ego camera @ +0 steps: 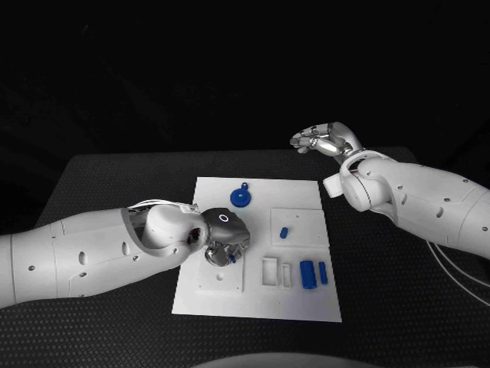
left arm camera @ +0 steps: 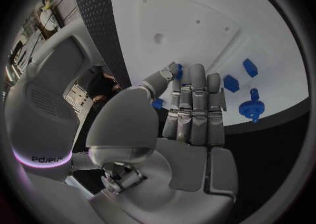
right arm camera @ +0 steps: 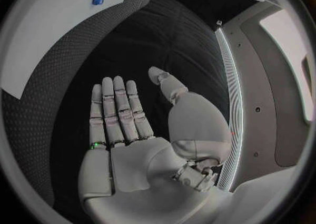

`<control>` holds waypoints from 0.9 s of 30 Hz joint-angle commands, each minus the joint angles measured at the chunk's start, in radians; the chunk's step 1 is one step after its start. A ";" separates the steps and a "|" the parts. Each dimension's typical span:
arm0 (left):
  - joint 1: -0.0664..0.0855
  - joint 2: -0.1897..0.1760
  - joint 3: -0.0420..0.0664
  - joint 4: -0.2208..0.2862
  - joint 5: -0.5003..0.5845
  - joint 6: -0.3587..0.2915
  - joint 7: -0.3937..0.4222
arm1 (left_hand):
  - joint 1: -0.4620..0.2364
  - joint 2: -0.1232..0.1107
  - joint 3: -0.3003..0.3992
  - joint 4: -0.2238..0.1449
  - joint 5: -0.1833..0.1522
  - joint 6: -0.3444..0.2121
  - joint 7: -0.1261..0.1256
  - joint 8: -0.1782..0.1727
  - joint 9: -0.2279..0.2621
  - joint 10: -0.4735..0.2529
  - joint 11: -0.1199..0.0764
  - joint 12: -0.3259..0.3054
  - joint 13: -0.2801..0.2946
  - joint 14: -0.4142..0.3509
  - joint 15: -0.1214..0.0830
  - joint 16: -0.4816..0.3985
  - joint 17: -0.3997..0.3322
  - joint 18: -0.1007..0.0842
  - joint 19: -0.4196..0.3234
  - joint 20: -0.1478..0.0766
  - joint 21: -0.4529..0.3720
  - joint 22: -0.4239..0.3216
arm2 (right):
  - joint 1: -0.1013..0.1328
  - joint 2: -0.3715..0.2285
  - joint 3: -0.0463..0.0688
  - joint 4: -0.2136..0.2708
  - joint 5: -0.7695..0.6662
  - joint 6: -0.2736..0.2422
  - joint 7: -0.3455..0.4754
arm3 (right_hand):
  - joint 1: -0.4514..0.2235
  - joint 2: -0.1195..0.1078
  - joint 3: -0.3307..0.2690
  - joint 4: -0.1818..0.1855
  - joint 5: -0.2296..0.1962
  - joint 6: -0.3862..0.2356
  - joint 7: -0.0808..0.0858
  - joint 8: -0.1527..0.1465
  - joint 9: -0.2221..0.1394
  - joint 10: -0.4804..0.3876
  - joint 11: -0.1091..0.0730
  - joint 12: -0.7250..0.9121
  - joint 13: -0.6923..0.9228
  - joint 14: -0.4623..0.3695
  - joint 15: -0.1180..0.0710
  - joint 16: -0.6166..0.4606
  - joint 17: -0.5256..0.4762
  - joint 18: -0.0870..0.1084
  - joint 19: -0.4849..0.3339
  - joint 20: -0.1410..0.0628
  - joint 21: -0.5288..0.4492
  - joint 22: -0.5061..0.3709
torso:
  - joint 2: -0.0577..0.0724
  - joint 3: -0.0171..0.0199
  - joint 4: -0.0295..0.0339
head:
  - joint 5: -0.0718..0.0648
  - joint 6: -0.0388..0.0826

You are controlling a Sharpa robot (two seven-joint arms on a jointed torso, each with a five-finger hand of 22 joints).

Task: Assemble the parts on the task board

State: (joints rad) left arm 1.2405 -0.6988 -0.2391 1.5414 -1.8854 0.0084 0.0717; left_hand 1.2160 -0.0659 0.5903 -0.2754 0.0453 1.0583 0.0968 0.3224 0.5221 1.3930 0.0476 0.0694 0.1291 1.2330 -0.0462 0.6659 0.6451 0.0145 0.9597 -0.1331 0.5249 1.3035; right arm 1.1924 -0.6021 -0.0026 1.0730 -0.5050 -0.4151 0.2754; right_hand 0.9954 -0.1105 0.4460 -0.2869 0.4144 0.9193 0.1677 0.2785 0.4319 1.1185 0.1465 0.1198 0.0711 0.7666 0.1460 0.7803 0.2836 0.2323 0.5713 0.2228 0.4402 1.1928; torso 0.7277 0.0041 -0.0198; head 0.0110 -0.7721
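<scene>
The white task board (ego camera: 261,295) lies in the middle of the black table. My left hand (ego camera: 222,239) hovers low over the board's left half, and a small blue part (ego camera: 232,258) shows at its fingertips. In the left wrist view the thumb and straight fingers (left arm camera: 192,103) pinch this blue part (left arm camera: 177,69). A blue round gear-like part (ego camera: 241,198) sits near the board's far edge. A short blue part (ego camera: 284,231) lies on a raised square. Two blue bars (ego camera: 307,274) lie near the right edge. My right hand (ego camera: 324,140) is raised beyond the board's far right corner, partly open and empty (right arm camera: 125,124).
Two empty rectangular slots (ego camera: 276,273) sit just left of the blue bars. The gear (left arm camera: 250,108) and two blue hexagonal parts (left arm camera: 231,83) lie to the right of my left fingers in the left wrist view. Bare black table (ego camera: 410,307) surrounds the board on all sides.
</scene>
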 commanded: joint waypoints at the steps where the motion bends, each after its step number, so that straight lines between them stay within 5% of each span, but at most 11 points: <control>1: 0.000 -0.001 0.000 0.002 -0.015 0.007 -0.011 | -0.002 0.008 0.008 0.000 0.006 0.007 -0.002 0.003 0.001 0.009 0.002 0.004 0.001 0.004 -0.002 -0.004 0.002 0.000 0.001 -0.011 -0.004 0.001 | 0.000 0.000 0.000 0.002 -0.007 0.014 0.006 | 0.006 0.000 -0.002 0.000 0.001 -0.006 -0.001 0.005 -0.001 -0.002 0.004 0.006 -0.002 0.006 0.000 -0.004 -0.001 -0.010 0.001 0.001 -0.006 0.000 | 0.000 0.0000 0.0001 | 0.001 0.001; 27: 0.000 0.019 0.000 0.013 -0.015 0.021 -0.010 | -0.003 0.007 0.010 0.002 0.007 0.009 -0.002 0.003 0.002 0.011 0.001 0.005 0.001 0.006 -0.003 -0.005 0.004 0.000 0.003 -0.011 -0.005 0.004 | 0.000 0.003 0.000 0.004 -0.007 0.016 0.006 | 0.006 0.001 -0.003 0.000 0.001 -0.007 -0.001 0.005 -0.002 -0.003 0.004 0.006 -0.002 0.007 0.000 -0.007 -0.002 -0.010 0.001 0.001 -0.009 0.001 | 0.000 0.0012 -0.0014 | 0.005 -0.001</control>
State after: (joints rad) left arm 1.2409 -0.6841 -0.2393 1.5485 -1.8963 0.0140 0.0600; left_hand 1.2171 -0.0673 0.5953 -0.2748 0.0493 1.0592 0.0925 0.3214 0.5221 1.3975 0.0486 0.0693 0.1293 1.2347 -0.0444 0.6660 0.6478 0.0145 0.9613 -0.1315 0.5250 1.3061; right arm 1.1924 -0.6006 -0.0026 1.0747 -0.5050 -0.4128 0.2754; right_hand 0.9954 -0.1105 0.4459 -0.2869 0.4144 0.9193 0.1677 0.2784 0.4310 1.1185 0.1465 0.1198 0.0711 0.7666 0.1459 0.7804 0.2829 0.2324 0.5713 0.2227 0.4373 1.1928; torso 0.7277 0.0048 -0.0203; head 0.0150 -0.7730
